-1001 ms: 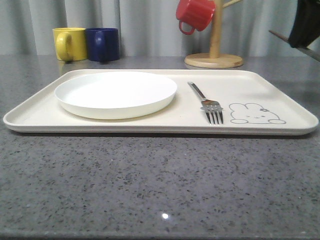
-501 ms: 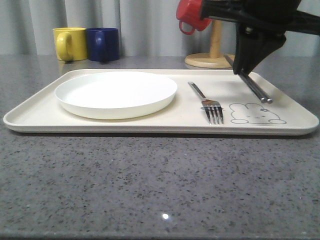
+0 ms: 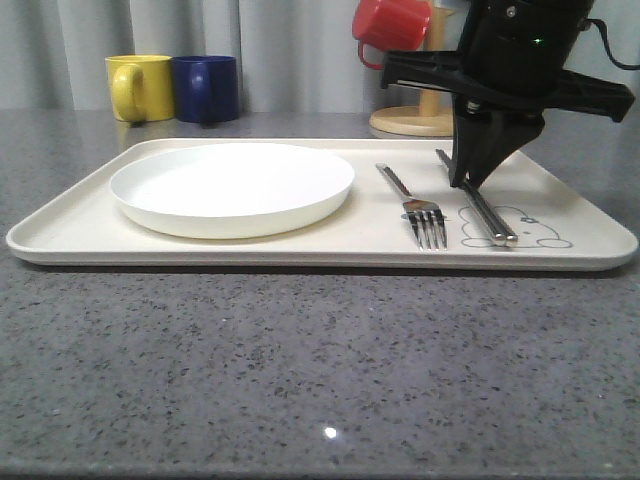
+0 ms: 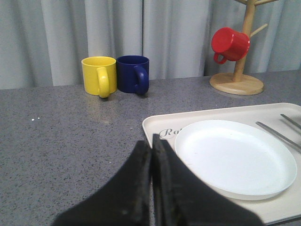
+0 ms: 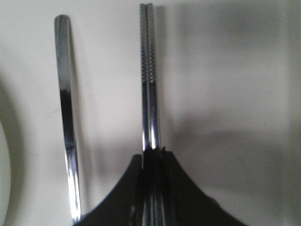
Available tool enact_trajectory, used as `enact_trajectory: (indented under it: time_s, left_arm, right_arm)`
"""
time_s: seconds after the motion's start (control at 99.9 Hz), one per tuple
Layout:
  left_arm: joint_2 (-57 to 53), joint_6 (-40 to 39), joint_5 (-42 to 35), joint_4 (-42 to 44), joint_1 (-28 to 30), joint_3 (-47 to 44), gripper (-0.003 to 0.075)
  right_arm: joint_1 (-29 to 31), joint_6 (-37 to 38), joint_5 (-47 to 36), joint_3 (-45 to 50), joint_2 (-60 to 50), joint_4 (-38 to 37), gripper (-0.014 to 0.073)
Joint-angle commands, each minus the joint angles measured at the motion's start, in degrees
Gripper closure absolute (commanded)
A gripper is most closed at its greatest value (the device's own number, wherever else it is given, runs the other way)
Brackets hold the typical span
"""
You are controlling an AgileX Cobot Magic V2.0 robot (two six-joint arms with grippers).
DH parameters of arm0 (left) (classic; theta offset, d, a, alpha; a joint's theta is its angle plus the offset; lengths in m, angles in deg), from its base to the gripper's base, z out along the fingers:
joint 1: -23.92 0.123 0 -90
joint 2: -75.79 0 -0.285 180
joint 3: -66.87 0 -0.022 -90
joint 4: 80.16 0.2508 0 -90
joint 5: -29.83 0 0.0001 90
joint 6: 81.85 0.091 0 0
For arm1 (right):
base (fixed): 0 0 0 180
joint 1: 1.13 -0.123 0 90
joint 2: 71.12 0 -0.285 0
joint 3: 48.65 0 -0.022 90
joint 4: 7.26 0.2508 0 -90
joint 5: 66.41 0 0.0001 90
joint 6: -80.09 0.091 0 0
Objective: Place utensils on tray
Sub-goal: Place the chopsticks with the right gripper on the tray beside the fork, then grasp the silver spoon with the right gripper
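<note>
The right gripper [image 3: 467, 183], clamped on the chopsticks [image 3: 480, 207], has lowered them onto the tray [image 3: 300, 250] just beside the fork [image 3: 413, 204]; release looks next.

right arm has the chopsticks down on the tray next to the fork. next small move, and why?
Probably open the right gripper and lift straight up. The chopsticks appear to lie flat on the tray, across the rabbit drawing and roughly parallel to the fork, with the jaws still closed on them in the right wrist view. Releasing before retreating should avoid dragging them.
</note>
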Motion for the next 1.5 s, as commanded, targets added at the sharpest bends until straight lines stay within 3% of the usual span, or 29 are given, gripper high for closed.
enact_trajectory:
  time_s: [0.0, 0.22, 0.591, 0.901, 1.121, 1.301, 1.492]
  left_arm:
    - [0.3, -0.2, -4.7, -0.2, -0.2, 1.6, 0.0738]
    - [0.3, -0.2, -4.7, -0.2, -0.2, 1.6, 0.0738]
    - [0.3, -0.2, -4.7, -0.2, -0.2, 1.6, 0.0738]
    - [0.3, -0.2, -4.7, -0.2, -0.2, 1.6, 0.0738]
    - [0.3, -0.2, -4.7, -0.2, -0.2, 1.6, 0.0738]
    - [0.3, -0.2, -4.7, -0.2, -0.2, 1.6, 0.0738]
    - [0.3, -0.2, -4.7, -0.2, -0.2, 1.6, 0.0738]
  right_arm:
    - [0.0, 0.0, -2.1, -1.8, -2.2, -0.2, 0.0480]
    - [0.0, 0.0, -2.1, -1.8, -2.2, -0.2, 0.0306]
    - [1.7, -4.2, -1.4, -1.8, -7.8, -5.3, 0.0298]
    - [17.2, -22.2, 5.6, -1.8, -10.1, -2.6, 0.0299]
    - [27.7, -30.4, 7.0, -1.8, -9.8, -2.5, 0.0299]
    - [33.2, -33.4, 6.2, -1.8, -8.3, 0.4, 0.0299]
    - [35.2, -35.0, 4.9, -1.8, -6.0, 0.5, 0.0299]
